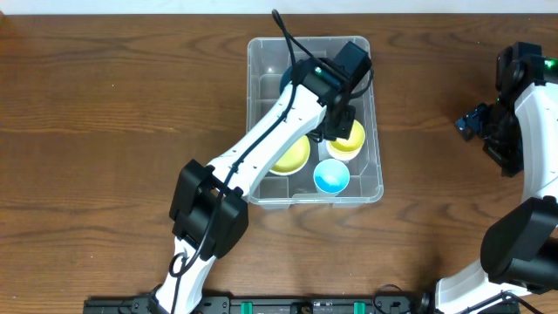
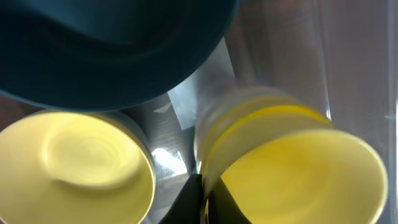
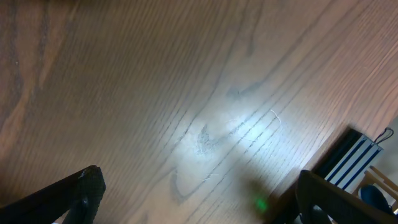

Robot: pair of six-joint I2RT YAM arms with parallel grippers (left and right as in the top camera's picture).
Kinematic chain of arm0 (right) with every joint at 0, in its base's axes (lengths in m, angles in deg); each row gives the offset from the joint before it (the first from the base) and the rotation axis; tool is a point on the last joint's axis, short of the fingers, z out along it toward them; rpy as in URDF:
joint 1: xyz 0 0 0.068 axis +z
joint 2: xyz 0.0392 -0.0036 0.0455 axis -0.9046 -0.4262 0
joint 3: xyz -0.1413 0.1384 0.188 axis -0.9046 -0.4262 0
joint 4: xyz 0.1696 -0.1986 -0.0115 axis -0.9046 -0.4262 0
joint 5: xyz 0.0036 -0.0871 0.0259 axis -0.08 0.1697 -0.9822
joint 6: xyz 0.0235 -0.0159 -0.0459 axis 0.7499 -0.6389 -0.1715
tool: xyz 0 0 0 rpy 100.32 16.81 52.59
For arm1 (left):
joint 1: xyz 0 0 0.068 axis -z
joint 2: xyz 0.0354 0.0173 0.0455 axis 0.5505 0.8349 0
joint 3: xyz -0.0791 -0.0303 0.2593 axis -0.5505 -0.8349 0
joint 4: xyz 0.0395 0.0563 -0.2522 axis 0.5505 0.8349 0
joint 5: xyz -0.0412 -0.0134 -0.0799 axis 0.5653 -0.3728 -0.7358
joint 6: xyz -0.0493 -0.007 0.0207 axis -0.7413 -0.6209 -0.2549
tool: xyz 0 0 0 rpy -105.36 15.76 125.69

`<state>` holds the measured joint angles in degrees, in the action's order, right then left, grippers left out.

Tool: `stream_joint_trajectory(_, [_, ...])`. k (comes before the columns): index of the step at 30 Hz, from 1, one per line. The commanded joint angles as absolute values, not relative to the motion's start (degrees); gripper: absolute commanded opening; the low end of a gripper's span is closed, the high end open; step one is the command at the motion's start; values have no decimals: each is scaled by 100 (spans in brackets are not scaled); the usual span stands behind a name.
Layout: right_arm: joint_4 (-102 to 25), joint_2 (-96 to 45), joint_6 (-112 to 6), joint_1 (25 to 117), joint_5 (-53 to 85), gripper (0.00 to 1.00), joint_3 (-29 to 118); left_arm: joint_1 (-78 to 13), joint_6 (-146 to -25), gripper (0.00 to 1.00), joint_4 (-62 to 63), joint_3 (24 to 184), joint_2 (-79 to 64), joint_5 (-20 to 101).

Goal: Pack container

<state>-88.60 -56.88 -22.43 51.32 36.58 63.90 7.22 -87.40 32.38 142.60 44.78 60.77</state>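
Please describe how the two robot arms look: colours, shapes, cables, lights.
Both the left arm and right arm have white links and bulky black joints. A black cable trails from the left one; a green light glows on the right.

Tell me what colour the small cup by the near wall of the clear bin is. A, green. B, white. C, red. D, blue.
D: the overhead view shows a blue cup inside the container, by its near wall and beside the yellow bowl.
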Motion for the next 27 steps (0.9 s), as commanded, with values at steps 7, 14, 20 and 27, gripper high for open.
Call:
stream_joint_trajectory(7, [-8860, -5715, -2182, 5106, 3719, 99, 6390, 591, -8753, 6, 3184, 14241, 4520, 6086])
stream_joint_trajectory(14, [-8860, -5715, -2182, 5106, 3719, 99, 6390, 261, -8729, 6, 3186, 14451, 4347, 6084])
stream_joint_trajectory(20, [-8860, -5715, -2182, 5106, 3719, 99, 6390, 128, -8620, 6, 3204, 14739, 3866, 6084])
stream_joint_trajectory(27, [-8860, -5715, -2182, 5106, 3719, 99, 6390, 128, -8600, 6, 3223, 14739, 3431, 6081])
